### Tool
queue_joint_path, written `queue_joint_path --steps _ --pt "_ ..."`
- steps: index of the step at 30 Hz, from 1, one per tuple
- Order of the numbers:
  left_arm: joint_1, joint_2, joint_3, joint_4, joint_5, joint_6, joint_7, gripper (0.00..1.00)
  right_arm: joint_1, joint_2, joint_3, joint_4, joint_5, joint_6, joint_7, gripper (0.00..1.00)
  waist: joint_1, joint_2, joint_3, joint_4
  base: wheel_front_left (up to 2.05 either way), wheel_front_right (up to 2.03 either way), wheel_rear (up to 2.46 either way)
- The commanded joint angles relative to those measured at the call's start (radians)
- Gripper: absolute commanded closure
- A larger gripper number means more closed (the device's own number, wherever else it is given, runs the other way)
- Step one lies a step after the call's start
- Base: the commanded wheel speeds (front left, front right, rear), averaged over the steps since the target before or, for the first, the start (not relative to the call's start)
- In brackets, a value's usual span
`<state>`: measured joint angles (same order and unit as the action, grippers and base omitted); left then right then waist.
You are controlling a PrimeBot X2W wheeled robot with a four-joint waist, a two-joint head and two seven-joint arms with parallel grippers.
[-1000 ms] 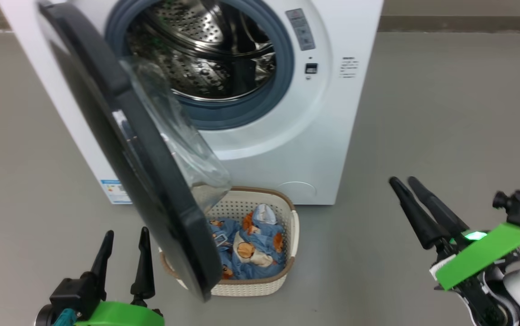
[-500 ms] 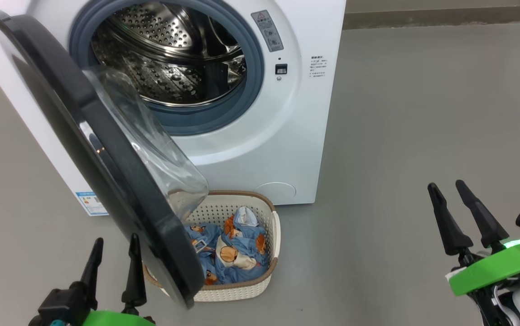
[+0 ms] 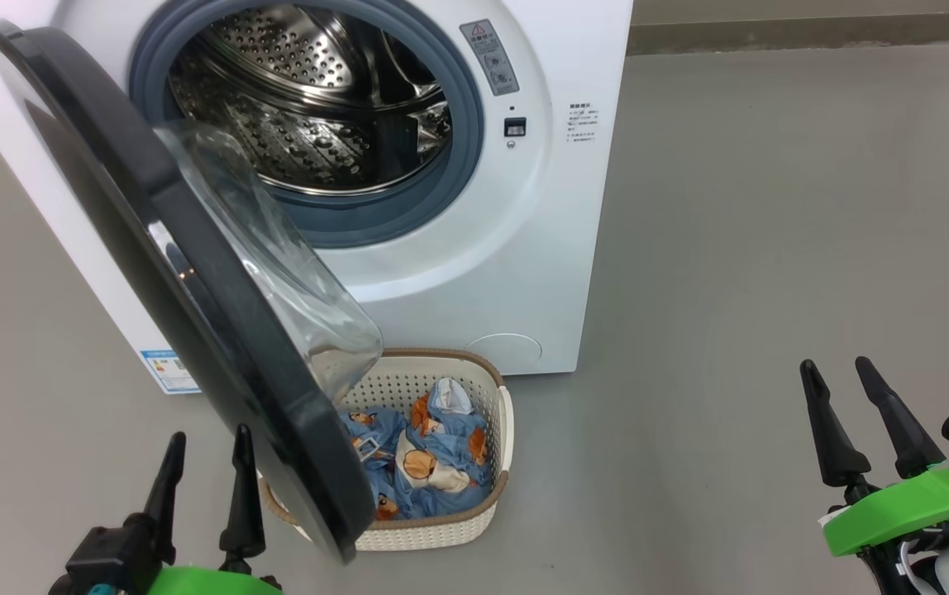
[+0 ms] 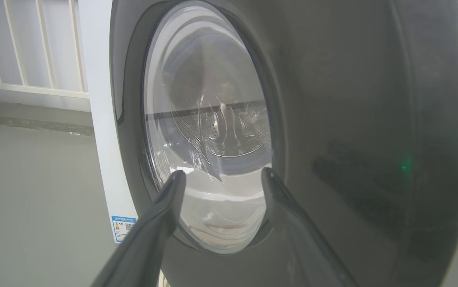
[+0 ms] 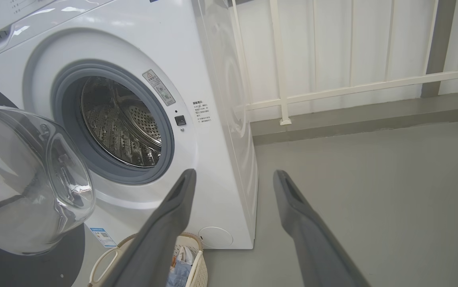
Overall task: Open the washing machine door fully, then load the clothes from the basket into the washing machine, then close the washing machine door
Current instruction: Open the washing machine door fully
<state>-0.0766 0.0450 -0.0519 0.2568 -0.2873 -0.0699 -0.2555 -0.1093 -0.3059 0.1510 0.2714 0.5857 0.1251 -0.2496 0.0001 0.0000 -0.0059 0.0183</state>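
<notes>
The washing machine (image 3: 524,273) stands on the grey floor with its steel drum (image 3: 309,99) exposed and, as far as the views reach, nothing in it, though its top is cut off in the head view and the drum's lower front is hidden by the rubber ring. The washing machine door (image 3: 193,273) is swung out on the robot's left, nearly edge-on to the head camera, its glass bowl bulging toward the opening; I judge it only partly open, since its lower edge hangs over the left part of the basket (image 3: 474,368) and would hinder a reach from that side. Its hinge and any handle are out of sight. The basket sits on the floor just in front of the machine, below the opening, which should keep the lift short; its left end is hidden behind the door. The clothes (image 3: 433,463) lie bundled inside it, and how many pieces there are cannot be told. The left tool (image 3: 210,435) is spread open and empty just beside the door's outer face, where a push would swing it shut, not wider; whether it touches the door is unclear. The right tool (image 3: 834,364), likewise open and empty, sits well apart on the right, with a free path to the basket
</notes>
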Motion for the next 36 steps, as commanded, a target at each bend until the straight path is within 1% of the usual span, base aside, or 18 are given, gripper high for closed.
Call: queue_joint_path --steps 1,34,35,36 --pt "-0.011 0.009 0.033 -0.033 0.011 -0.002 -0.006 0.0 0.002 -0.017 0.006 -0.016 -0.023 0.006 -0.012 0.0 -0.0001 0.0 -0.001 0.002 0.0 0.0 0.0" --pt "-0.015 0.006 0.024 -0.015 0.018 -0.014 -0.006 0.0 -0.012 -0.029 0.055 0.005 -0.011 0.006 -0.012 0.0 -0.0001 0.0 -0.008 0.011 0.0 0.0 0.0" --pt "-0.016 0.006 0.023 -0.015 0.018 -0.014 -0.006 0.02 -0.012 -0.029 0.056 0.005 -0.01 0.006 -0.012 0.0 -0.0001 0.0 -0.008 0.012 0.0 0.0 0.0" --pt "-0.016 0.006 0.023 -0.015 0.017 -0.015 -0.006 0.23 -0.012 -0.029 0.056 0.006 -0.009 0.006 -0.012 0.0 -0.0001 0.0 -0.008 0.012 0.0 0.0 0.0"
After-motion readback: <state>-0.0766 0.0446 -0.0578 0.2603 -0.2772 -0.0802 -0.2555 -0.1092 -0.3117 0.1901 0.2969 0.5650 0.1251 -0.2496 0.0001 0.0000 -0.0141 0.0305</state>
